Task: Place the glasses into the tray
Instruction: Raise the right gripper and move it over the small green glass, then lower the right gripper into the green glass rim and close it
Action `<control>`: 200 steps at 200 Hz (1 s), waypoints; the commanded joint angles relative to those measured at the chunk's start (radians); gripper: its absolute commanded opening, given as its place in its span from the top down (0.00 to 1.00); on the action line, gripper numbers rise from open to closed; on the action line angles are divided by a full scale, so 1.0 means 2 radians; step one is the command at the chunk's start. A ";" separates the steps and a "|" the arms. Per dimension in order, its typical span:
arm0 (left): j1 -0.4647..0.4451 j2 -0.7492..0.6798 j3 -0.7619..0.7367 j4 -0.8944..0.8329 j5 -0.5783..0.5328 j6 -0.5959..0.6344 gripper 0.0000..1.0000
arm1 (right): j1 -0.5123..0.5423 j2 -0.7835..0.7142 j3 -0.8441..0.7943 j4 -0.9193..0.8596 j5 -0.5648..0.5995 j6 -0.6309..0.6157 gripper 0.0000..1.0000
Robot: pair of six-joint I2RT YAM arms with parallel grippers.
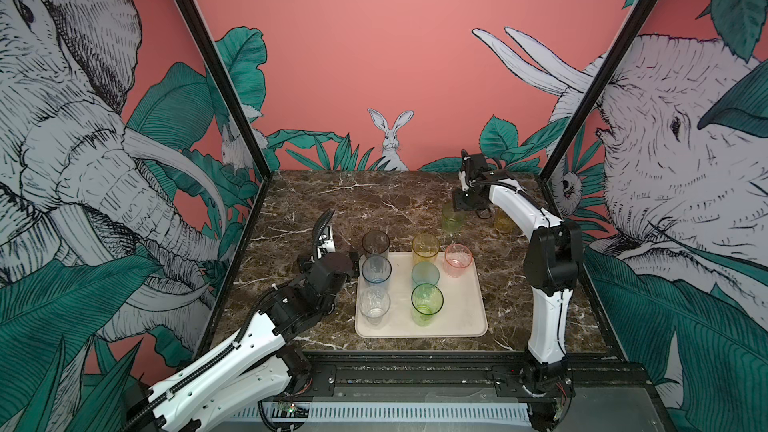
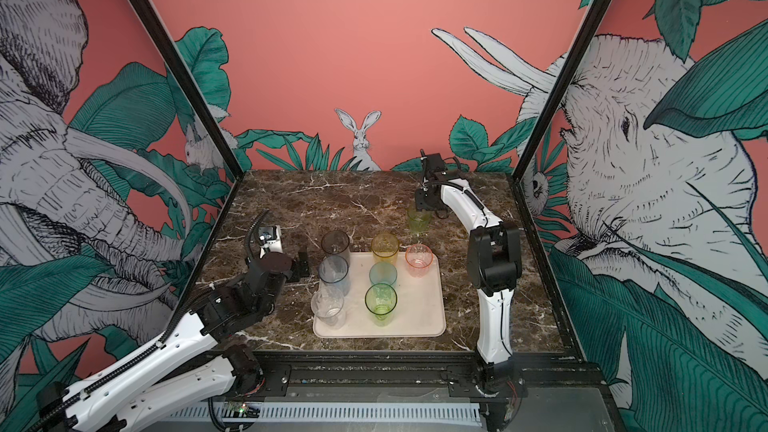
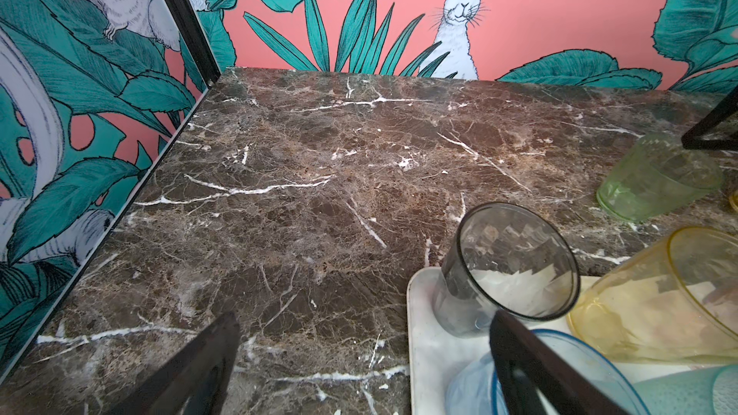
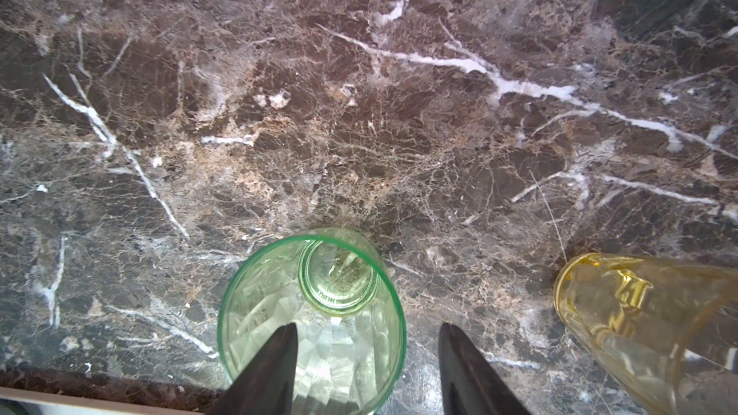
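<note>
The only writing we find is a ring of small raised letters on the base of the far green glass (image 4: 259, 313), seen through its mouth in the right wrist view. They are too small and blurred for us to read. We see no other label or brand.

The right gripper (image 4: 368, 327) hangs over that glass with its jaws partly apart. One finger (image 4: 275, 365) points down inside the mouth and the other stands outside the rim, so the wall runs between them unpinched. We cannot tell whether either finger touches it. The glass stands upright on the marble table (image 1: 332, 201), behind the tray (image 1: 473, 320), with the far yellow glass (image 1: 503, 221) near it on the table.

The left gripper (image 3: 365, 317) is spread wide and holds nothing. It sits high just beside the tray's left edge, one finger (image 3: 531, 369) crossing in front of the blue glass (image 1: 376, 270).

Seven glasses stand upright in the tray: the blue one, the grey glass (image 1: 375, 243), the clear glass (image 1: 375, 303), the amber glass (image 1: 425, 245), the teal glass (image 1: 425, 274), the near green glass (image 1: 427, 303) and the pink glass (image 1: 458, 259).
</note>
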 commanded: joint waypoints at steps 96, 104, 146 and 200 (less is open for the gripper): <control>0.003 -0.004 -0.005 -0.008 0.003 -0.019 0.01 | -0.010 0.029 0.005 0.015 -0.010 0.014 0.42; 0.003 -0.003 -0.005 -0.008 0.003 -0.019 0.01 | -0.010 0.031 0.004 0.015 -0.011 0.015 0.42; 0.003 -0.002 -0.007 -0.006 0.006 -0.023 0.01 | -0.014 0.041 0.003 0.015 -0.028 0.016 0.50; 0.003 0.004 -0.004 -0.003 0.009 -0.022 0.01 | -0.015 0.046 0.005 0.011 -0.024 0.016 0.62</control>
